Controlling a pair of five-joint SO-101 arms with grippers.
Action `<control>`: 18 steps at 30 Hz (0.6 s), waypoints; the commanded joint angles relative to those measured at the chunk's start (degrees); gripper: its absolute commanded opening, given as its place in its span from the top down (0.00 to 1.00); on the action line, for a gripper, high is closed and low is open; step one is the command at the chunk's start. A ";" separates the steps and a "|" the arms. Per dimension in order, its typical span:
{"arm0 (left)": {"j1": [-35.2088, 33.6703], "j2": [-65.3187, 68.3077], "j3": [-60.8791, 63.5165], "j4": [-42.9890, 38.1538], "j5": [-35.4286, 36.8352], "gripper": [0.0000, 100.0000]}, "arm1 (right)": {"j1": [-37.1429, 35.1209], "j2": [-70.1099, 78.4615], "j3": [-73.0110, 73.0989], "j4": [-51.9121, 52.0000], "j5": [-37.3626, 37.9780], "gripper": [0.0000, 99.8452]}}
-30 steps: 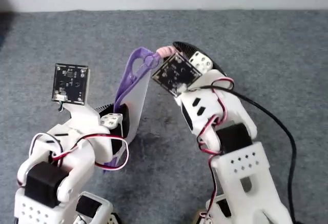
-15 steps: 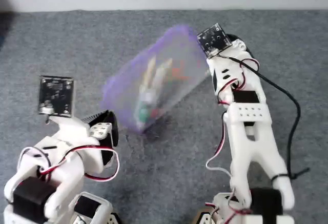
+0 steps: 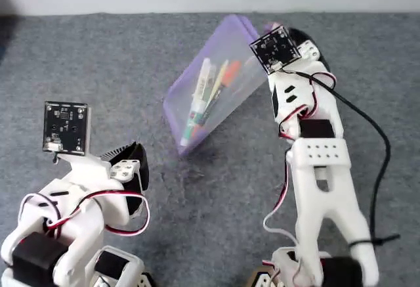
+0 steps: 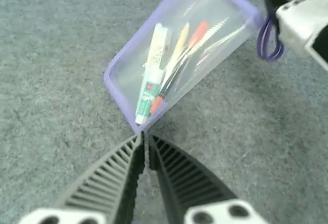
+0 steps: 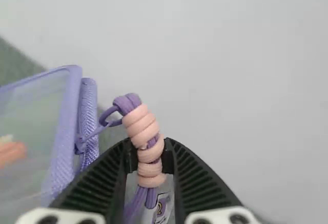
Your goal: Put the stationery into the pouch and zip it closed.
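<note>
The clear, purple-edged plastic pouch (image 3: 216, 90), with pens (image 3: 207, 100) inside, hangs diagonally over the grey tabletop (image 3: 98, 57). The right claw (image 5: 148, 149) pinches the pouch's pink-beaded purple zip cord (image 5: 141, 124) at the far corner. The left claw (image 4: 144, 142), closed on nothing, points at the near corner just ahead of it.

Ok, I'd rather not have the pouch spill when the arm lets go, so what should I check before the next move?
1. Stationery inside pouch: ok, seen through its clear wall.
2. Right gripper shut on pull cord: ok.
3. Left gripper free: ok, shut, holding nothing, near the pouch's lower corner.
4. Zip fully closed: cannot tell.
5. Pouch resting flat on table: no, it hangs by its cord.
</note>
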 commanded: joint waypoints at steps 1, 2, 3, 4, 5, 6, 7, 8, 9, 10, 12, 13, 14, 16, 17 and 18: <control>-0.18 -0.09 -0.31 -0.70 -0.26 0.99 | -3.12 -9.10 -3.08 1.36 -2.55 0.99; -0.18 -0.09 -0.31 -1.23 -0.18 0.98 | -4.35 -10.95 -3.08 2.68 -2.90 0.99; -0.18 -0.09 -0.48 -1.76 -0.18 0.98 | -5.76 -12.79 -3.08 3.91 -3.16 0.99; -0.18 -0.09 -0.57 -2.37 -0.18 0.98 | -7.34 -14.55 -3.08 5.05 -3.16 0.99; -0.18 -0.09 -0.57 -3.16 -0.18 0.98 | -8.75 -16.13 -3.08 6.11 -3.16 0.99; -0.18 -0.09 -0.57 -3.87 -0.18 0.98 | -10.07 -17.71 -3.08 7.25 -3.16 0.99; -0.18 -0.09 -0.57 -4.31 -0.18 0.97 | -11.30 -19.21 -3.08 8.40 -3.16 0.99; -0.18 -0.09 -0.48 -4.66 -0.18 0.95 | -12.35 -20.53 -3.08 9.71 -2.99 0.99; -0.18 -0.09 -0.48 -4.66 -0.18 0.92 | -13.14 -21.76 -3.08 11.30 -2.81 0.99; -0.18 -0.09 -0.40 -4.66 -0.09 0.88 | -13.76 -22.99 -3.08 13.05 -2.81 0.99; -0.26 -0.09 -0.40 -4.66 0.09 0.82 | -14.20 -25.27 -3.08 17.45 -2.81 0.99; -0.26 -0.09 -0.40 -4.66 0.09 0.79 | -14.20 -26.42 -3.08 19.82 -2.81 0.99; -0.35 -0.09 -0.40 -4.66 0.09 0.77 | -14.20 -27.47 -3.08 21.85 -2.81 0.99; -1.93 0.09 -0.31 -4.66 0.09 0.74 | -14.11 -29.32 -2.99 25.71 -2.73 0.99; -2.55 0.26 -0.31 -4.66 0.00 0.73 | -14.02 -30.20 -2.99 27.47 -2.73 0.99; -2.99 0.26 -0.31 -4.66 -0.18 0.73 | -13.93 -30.99 -2.90 29.32 -2.73 0.99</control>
